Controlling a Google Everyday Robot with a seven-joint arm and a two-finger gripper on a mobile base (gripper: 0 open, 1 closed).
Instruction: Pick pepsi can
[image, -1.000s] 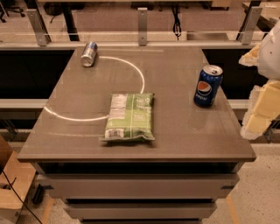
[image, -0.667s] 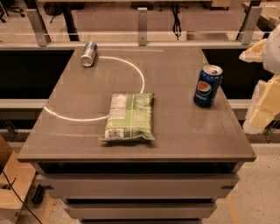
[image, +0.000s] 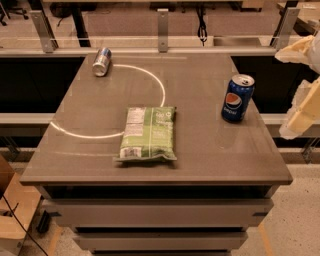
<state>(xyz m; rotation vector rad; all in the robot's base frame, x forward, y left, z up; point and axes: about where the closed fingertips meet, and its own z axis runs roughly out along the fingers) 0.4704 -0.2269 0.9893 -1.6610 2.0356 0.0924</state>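
Note:
The pepsi can (image: 237, 98) is dark blue with a round red-white-blue logo and a silver top. It stands upright near the right edge of the grey table (image: 200, 150). My gripper (image: 301, 82) is at the right edge of the view, just right of the can and off the table's side. Its two cream fingers (image: 302, 112) are spread apart, one above the other in the picture. It is empty and does not touch the can.
A green snack bag (image: 148, 132) lies flat at the table's middle. A silver-and-blue can (image: 102, 61) lies on its side at the far left corner. A white curved line (image: 160, 85) is marked on the tabletop. Rails and posts run behind the table.
My gripper has drifted slightly up and to the right at the picture's edge. The cans and the bag have not moved.

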